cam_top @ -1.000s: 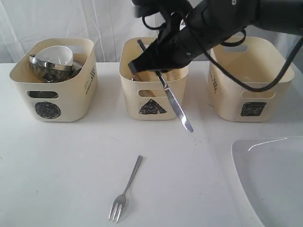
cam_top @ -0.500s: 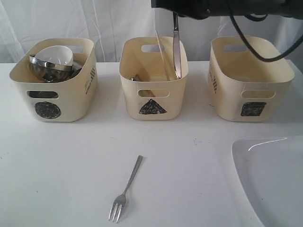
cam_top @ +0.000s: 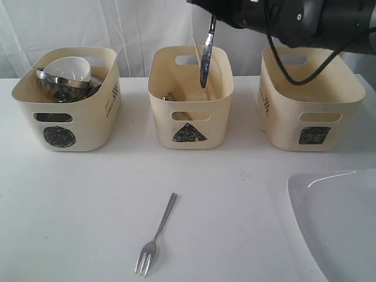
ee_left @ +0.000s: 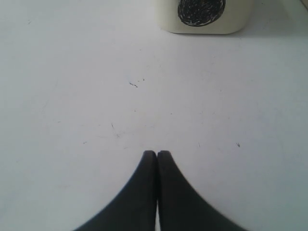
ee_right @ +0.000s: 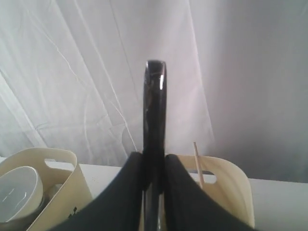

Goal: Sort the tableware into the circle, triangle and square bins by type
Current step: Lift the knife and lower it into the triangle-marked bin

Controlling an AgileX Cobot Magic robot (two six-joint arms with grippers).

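Swung up from a slant across the bin's front, the knife (cam_top: 205, 59) now hangs blade-down over the open triangle bin (cam_top: 189, 132). It is pinched at the handle by your right end effector (ee_right: 155, 161), jaws narrow around the steel. Your left end effector (ee_left: 157, 154) sits closed and empty above bare worktop (ee_left: 96, 96), near the circle bin (ee_left: 202, 14). Lower the tip well inside the walls before you let go, and keep it off the chopsticks (ee_right: 198, 162) leaning at the back, so the blade slides down rather than bouncing out.

Bright, diffuse lighting, soft shadows, slightly washed-out whites
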